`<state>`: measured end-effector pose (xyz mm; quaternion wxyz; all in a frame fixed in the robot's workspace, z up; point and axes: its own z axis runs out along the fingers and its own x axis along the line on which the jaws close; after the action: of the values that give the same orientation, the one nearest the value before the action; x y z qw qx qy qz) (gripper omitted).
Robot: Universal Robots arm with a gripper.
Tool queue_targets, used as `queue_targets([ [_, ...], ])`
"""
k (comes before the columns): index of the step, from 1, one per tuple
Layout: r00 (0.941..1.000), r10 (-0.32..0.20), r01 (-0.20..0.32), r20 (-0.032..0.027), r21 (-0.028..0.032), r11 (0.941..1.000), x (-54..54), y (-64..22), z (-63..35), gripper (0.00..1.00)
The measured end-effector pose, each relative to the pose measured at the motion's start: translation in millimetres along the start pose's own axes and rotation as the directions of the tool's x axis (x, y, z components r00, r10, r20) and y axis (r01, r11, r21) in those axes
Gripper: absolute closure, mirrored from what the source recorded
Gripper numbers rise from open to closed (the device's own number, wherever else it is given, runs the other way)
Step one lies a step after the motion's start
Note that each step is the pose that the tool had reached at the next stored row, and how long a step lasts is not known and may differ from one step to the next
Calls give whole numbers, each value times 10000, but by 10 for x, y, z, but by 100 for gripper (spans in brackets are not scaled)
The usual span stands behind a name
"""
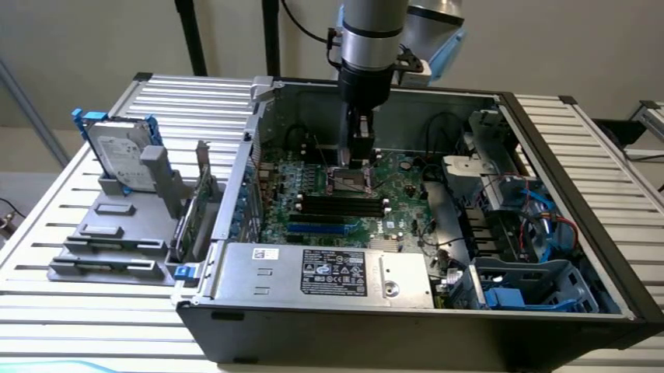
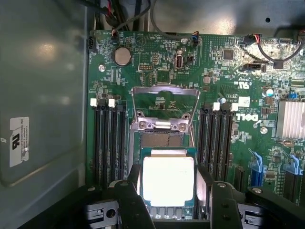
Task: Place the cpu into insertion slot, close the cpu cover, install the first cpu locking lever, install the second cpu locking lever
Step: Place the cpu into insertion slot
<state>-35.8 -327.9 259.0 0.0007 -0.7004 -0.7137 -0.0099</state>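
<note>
Slatted worktop (image 1: 581,140) carries an open computer case (image 1: 415,334) lying on its side. The grey power-supply box (image 1: 322,272) sits at the case's near edge. The arm drops straight down into the case, with the claw (image 1: 356,159) just above the green motherboard (image 2: 228,76). Black memory slots (image 2: 110,138) run in banks either side of the socket area.

The cpu cover (image 2: 164,90) is swung open and tipped back on its hinge. Green board shows through its square window, so it isn't closed yet. The insertion slot (image 2: 162,140) lies right beside that hinge, a dark strip of it visible and the rest hidden under the chip.

The cpu (image 2: 168,179) sits between the two fingers (image 2: 129,200). The claw stands wide and looks clamped on two opposite edges of the chip. The chip hangs over the slot, close to it. Can't tell if it's touching the socket.

Step in hand, by my read: the first one, placing the cpu. Cover and both levers not done.

Seating likely calls for a level, straight descent with the chip edges square to the socket rim, and no sideways drag over the contacts.

Orientation: the chip lies flat, pale metal face up toward the wrist camera. It's square, so no real long axis. Its edges run parallel to the memory slots and the socket rim. Corner-mark alignment can't be read.
</note>
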Motion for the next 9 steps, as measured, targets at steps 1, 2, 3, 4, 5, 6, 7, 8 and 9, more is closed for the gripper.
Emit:
queue_targets([
  [1,10000,-1,1,0,8,10000,1,4,18,45],
  [2,10000,-1,1,-1,20,10000,1,9,36,45],
  [3,10000,0,0,-2,38,10000,1,16,52,45],
  [4,10000,0,0,-2,64,10000,1,25,67,45],
  [5,10000,2,-2,-2,96,10000,1,34,80,45],
  [6,10000,2,-2,-3,134,9999,1,42,92,45],
  [7,10000,2,-2,-4,174,9998,2,49,103,45],
  [8,10000,3,-3,-5,217,9998,2,54,114,45],
  [9,10000,4,-4,-4,256,9997,1,59,126,45],
])
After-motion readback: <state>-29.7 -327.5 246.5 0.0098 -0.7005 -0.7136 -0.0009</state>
